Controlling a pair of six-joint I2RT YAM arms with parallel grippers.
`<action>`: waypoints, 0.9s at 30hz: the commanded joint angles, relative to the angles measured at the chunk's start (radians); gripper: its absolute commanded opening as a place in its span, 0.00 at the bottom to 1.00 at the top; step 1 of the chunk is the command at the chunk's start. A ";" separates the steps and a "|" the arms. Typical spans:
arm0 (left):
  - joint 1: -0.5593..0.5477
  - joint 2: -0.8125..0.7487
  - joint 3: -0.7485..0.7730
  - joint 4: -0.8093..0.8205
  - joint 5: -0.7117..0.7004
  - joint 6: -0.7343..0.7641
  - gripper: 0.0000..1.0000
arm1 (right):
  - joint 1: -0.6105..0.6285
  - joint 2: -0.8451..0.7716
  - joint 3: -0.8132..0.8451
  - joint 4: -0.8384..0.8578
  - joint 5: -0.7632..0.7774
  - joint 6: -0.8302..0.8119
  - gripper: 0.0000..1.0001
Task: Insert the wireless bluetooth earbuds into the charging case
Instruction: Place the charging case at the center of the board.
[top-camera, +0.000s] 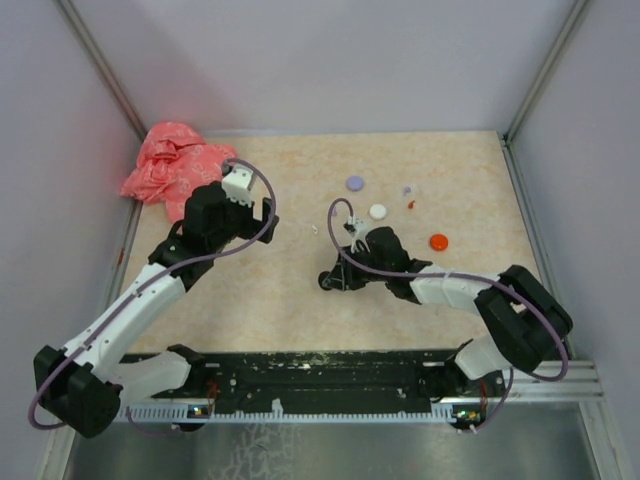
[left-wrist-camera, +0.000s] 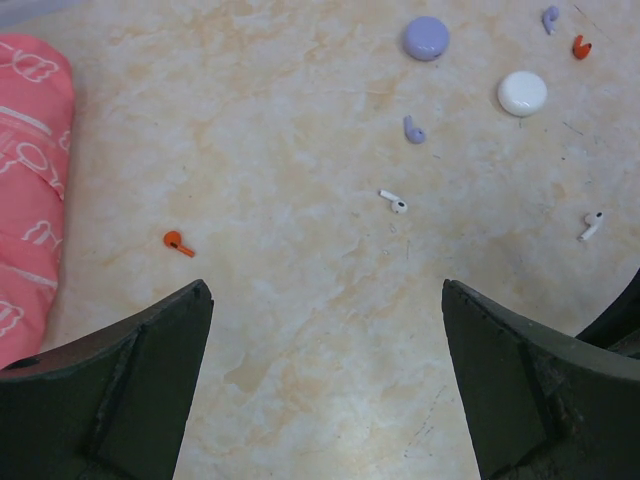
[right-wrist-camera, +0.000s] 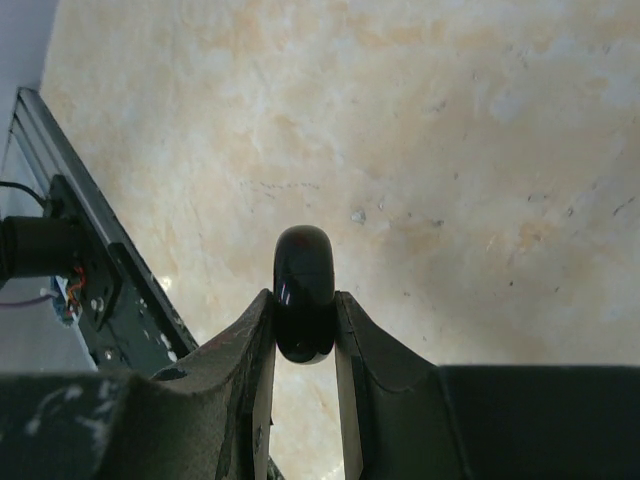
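The right gripper (right-wrist-camera: 305, 300) is closed almost fully on a black charging case (right-wrist-camera: 304, 265), a round disc pinched edge-on between its fingers and held above the table (left-wrist-camera: 280, 90) near the robot's base; whether its lid is open cannot be told. The left gripper (left-wrist-camera: 325, 292) stands at full width, holds nothing, and hovers over the scattered earbuds. An orange-red earbud (left-wrist-camera: 178, 243) lies nearest its left finger, close to the pink cloth (left-wrist-camera: 25, 200). A white earbud (left-wrist-camera: 394, 201) lies ahead near centre, with a lilac earbud (left-wrist-camera: 413, 130) beyond it. The lilac disc (left-wrist-camera: 426, 38) and white disc (left-wrist-camera: 522, 92) lie farther out. No black earbud is visible in any view. The step in hand is judged to be the handling of the black case by the right gripper. For a later earbud pick, centre the open left jaws over the chosen piece, align them across its stem, descend until the fingertips graze the table, then close gently, since small smooth pieces are likely to skid. Keep the case steady for the insertion.
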 joint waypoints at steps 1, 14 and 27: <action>0.002 -0.052 -0.022 0.061 -0.102 0.018 1.00 | 0.037 0.072 0.074 -0.091 0.028 0.057 0.01; 0.003 -0.087 -0.036 0.065 -0.111 0.012 1.00 | 0.049 0.153 0.117 -0.202 0.096 0.087 0.35; 0.002 -0.099 -0.038 0.063 -0.122 0.013 1.00 | 0.038 0.018 0.243 -0.501 0.233 -0.088 0.79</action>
